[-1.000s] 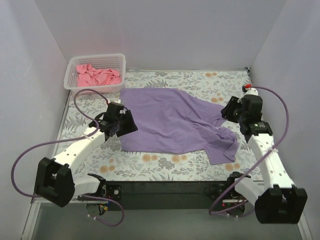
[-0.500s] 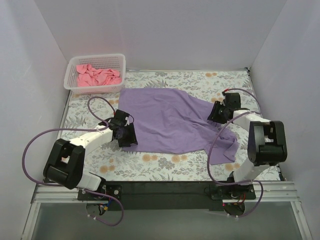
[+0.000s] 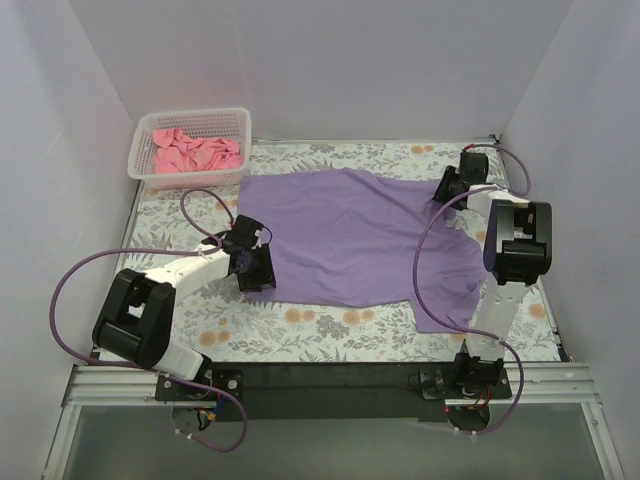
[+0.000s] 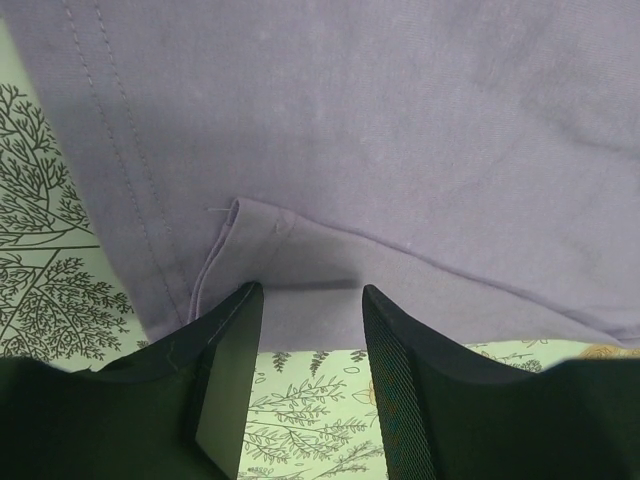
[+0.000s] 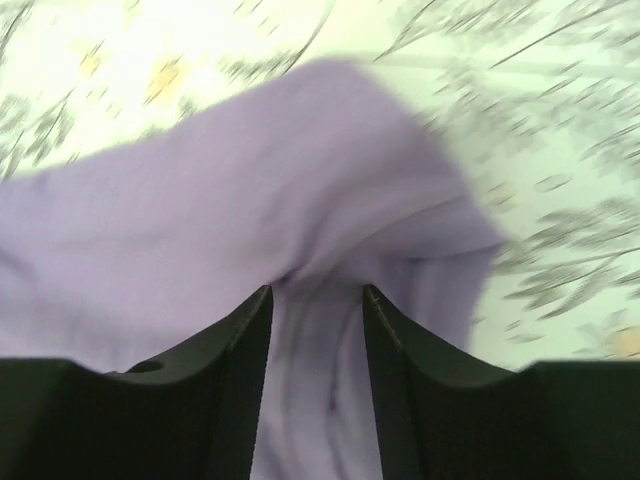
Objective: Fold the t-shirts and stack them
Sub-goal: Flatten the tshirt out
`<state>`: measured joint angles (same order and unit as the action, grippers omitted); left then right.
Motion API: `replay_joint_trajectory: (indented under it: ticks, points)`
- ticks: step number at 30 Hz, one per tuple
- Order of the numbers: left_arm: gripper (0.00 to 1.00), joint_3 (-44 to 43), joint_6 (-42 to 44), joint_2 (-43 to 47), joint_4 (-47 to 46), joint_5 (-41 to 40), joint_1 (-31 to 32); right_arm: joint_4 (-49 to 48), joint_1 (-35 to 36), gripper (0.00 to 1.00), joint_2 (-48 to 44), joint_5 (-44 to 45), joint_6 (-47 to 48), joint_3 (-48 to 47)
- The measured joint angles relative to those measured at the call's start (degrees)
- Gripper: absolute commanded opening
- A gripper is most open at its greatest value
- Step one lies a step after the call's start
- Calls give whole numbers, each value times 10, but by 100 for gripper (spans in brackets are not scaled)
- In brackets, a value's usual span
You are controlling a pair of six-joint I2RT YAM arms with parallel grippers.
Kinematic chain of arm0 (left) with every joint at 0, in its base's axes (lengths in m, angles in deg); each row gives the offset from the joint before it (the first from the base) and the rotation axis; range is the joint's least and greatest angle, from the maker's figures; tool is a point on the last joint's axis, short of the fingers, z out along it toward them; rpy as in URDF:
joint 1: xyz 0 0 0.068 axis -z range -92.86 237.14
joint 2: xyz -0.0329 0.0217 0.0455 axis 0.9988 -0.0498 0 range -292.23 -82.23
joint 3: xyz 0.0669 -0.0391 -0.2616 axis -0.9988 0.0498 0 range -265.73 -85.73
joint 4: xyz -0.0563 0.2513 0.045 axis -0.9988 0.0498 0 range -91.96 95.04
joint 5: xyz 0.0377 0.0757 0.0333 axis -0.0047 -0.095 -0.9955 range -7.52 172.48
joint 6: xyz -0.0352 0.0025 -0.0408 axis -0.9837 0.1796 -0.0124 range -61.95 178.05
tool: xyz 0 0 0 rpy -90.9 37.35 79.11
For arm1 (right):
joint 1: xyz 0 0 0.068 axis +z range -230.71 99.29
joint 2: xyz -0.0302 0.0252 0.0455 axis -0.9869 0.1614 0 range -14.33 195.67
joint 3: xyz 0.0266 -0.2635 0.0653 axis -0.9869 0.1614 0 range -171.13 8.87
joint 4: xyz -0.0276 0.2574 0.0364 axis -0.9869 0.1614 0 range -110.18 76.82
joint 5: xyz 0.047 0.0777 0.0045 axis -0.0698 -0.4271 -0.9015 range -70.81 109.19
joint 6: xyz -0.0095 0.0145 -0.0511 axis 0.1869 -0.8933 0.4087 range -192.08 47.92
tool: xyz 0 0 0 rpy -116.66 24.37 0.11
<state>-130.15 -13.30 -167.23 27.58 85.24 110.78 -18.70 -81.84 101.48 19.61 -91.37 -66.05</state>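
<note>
— Floral tablecloth (image 3: pixel 330 325) carries the purple t-shirt (image 3: pixel 350 240); the pink t-shirt (image 3: pixel 195 152) sits in the basket (image 3: pixel 145 130).

— Grippers?

— I see the left gripper (image 4: pixel 305 300) and right gripper (image 5: pixel 315 300) spread over hems. Limp cloth; I'd pinch doubled edges.

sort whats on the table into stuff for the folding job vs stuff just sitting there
For the job:
purple tee, spread on the table
pink tee, crumpled in the basket

Just there:
basket, far left corner
floral tablecloth
</note>
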Motion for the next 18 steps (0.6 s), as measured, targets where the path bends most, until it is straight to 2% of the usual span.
replay_joint_trajectory:
  ticks: [6, 11, 12, 15, 18]
  points:
    - [44, -2, 0, 0, 0, -5, 1, 14, -30, 61, 13, 26, 15, -54]
    - [51, 22, -7, 36, -13, -28, 1, 23, -9, 64, -84, -9, 27, 2]
    - [56, 31, -9, 55, -12, -38, 1, 26, 2, 65, -113, -21, 30, 19]
    - [61, 50, -22, 140, -10, -70, 1, 23, 55, 66, -206, -60, 34, 76]
    - [63, 53, -31, 225, -14, -100, 1, 12, 145, 64, -276, -110, 36, 127]
